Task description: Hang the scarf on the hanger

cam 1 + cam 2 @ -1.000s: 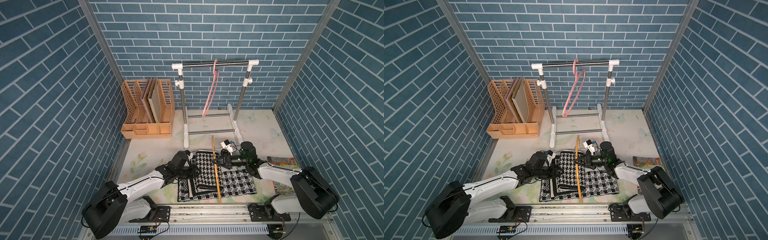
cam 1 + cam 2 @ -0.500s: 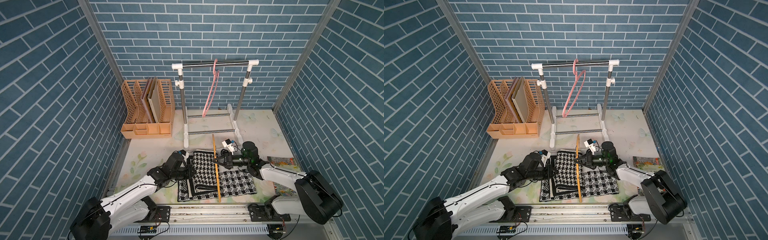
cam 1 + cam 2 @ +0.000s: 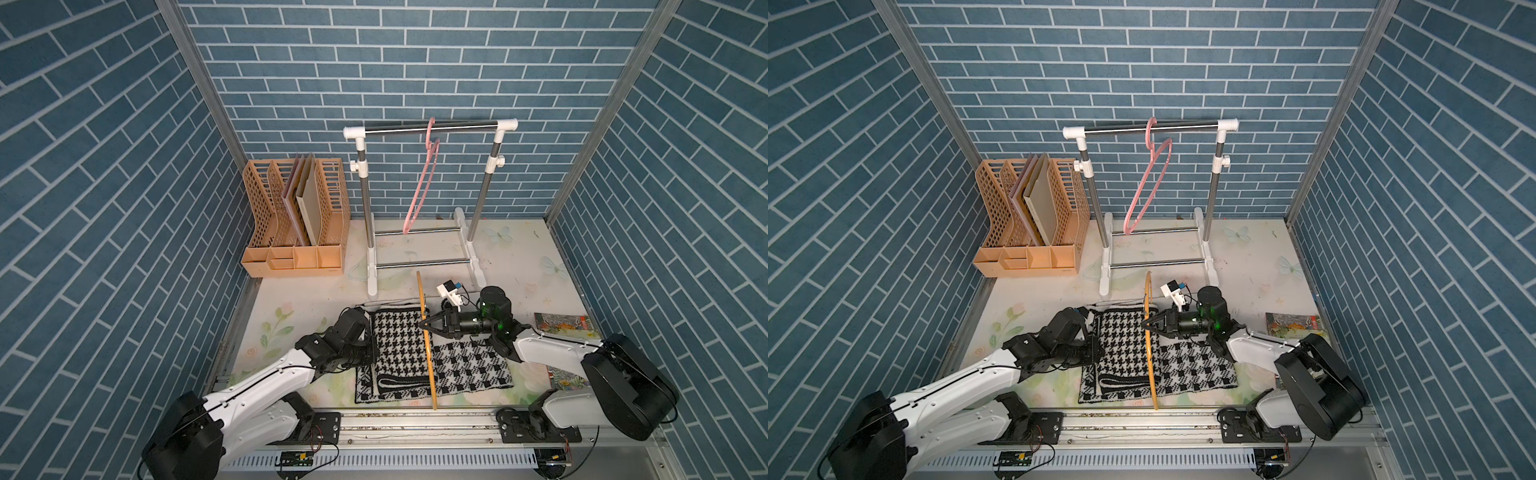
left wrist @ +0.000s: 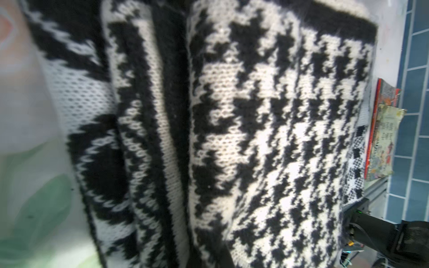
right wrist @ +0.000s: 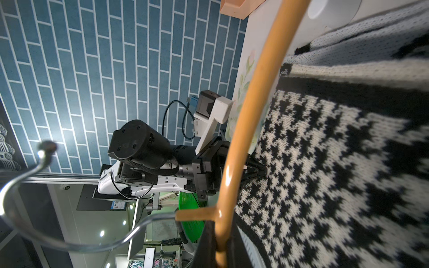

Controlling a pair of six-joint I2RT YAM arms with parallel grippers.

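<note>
- Currently, the black-and-white scarf (image 3: pixel 401 345) lies on the table (image 3: pixel 511 266), in front of the rack (image 3: pixel 461 126) and between both arms.
- The left gripper (image 5: pixel 258 172) is closed on the scarf's left edge.
- The right gripper (image 3: pixel 424 327) is clamped on the yellow hanger (image 3: pixel 429 365), which stands on edge above the scarf.

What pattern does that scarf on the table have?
The scarf is a black-and-white houndstooth knit, seen most clearly in the left wrist view.
</note>
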